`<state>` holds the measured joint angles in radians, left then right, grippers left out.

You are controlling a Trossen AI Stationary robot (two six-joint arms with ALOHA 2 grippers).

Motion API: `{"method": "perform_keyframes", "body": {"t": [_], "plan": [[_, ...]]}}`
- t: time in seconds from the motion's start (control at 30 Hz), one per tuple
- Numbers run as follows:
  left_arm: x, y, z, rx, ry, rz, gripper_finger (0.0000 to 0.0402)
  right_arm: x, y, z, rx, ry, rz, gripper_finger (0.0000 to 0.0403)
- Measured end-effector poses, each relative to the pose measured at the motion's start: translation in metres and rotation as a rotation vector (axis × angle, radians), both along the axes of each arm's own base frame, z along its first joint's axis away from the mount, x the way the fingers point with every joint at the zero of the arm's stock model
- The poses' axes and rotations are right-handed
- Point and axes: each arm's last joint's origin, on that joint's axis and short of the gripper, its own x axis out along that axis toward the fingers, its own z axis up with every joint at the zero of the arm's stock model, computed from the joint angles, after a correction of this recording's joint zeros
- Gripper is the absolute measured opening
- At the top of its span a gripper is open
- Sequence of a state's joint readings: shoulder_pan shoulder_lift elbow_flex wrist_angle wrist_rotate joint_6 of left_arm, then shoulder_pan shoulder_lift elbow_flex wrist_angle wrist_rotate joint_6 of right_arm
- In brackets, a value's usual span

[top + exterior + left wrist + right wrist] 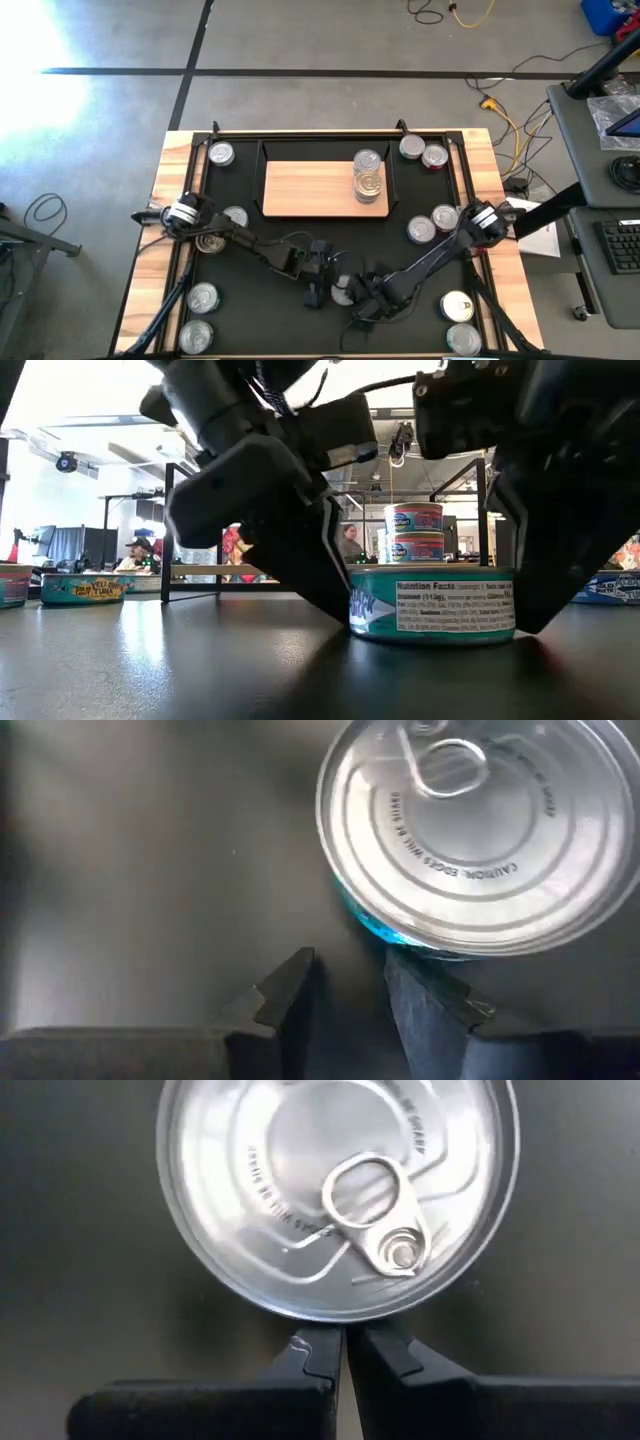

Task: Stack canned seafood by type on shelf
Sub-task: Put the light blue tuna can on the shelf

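One tin of canned seafood (pixel 344 291) with a silver pull-tab top (pixel 335 1190) and a teal label (pixel 435 603) stands on the black mat near the table's near edge, between both grippers. My left gripper (pixel 350 975) is on its left side, fingers a little apart with nothing between them. My right gripper (pixel 343 1342) is shut at the tin's right side. The shelf (pixel 300 190) lies farther back on the mat, with tins stacked (pixel 369 175) on its right part. My left gripper touches the tin's side wall just below the rim (pixel 395 942) with the tip of one finger (pixel 425 995), slanting down from the table's left. The tin stands flat on the mat. My right gripper's shut fingertips (pixel 385 1348) are low beside the tin's wall on the opposite side, slanting steeply down.
Loose tins lie around the mat: at the far left (pixel 221 154), left (pixel 235 216), near left (pixel 203 296), far right (pixel 412 147), right (pixel 421 229) and near right (pixel 456 305). Thin black rails (pixel 330 133) frame the mat. People show in the room behind (pixel 140 550).
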<state>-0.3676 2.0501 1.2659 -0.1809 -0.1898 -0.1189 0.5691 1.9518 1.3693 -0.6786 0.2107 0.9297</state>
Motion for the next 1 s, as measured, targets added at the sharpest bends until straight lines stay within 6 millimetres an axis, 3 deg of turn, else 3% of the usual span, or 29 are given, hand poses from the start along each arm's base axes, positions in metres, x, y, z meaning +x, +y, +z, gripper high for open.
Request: {"method": "perform_keyframes", "body": {"t": [0.27,0.53,0.7,0.83,1.0], "plan": [[-0.025,-0.033,0.007,0.079,0.034,0.012,0.0113,0.006,-0.022,0.009,-0.134,-0.039,-0.020,0.0012],[-0.049,-0.035,0.023,0.110,0.096,0.020,0.0113,0.004,-0.024,0.022,-0.133,-0.063,-0.011,0.0012],[-0.059,-0.032,0.015,0.023,0.169,0.082,0.0117,-0.004,-0.012,0.020,-0.136,-0.049,0.013,0.0012],[-0.057,-0.030,0.012,-0.001,0.132,0.117,0.0144,-0.009,-0.004,0.018,-0.129,-0.045,0.010,0.0012],[-0.040,-0.023,0.007,-0.036,0.014,0.127,0.0219,-0.011,-0.001,0.018,-0.138,-0.045,0.051,0.0012]]}}
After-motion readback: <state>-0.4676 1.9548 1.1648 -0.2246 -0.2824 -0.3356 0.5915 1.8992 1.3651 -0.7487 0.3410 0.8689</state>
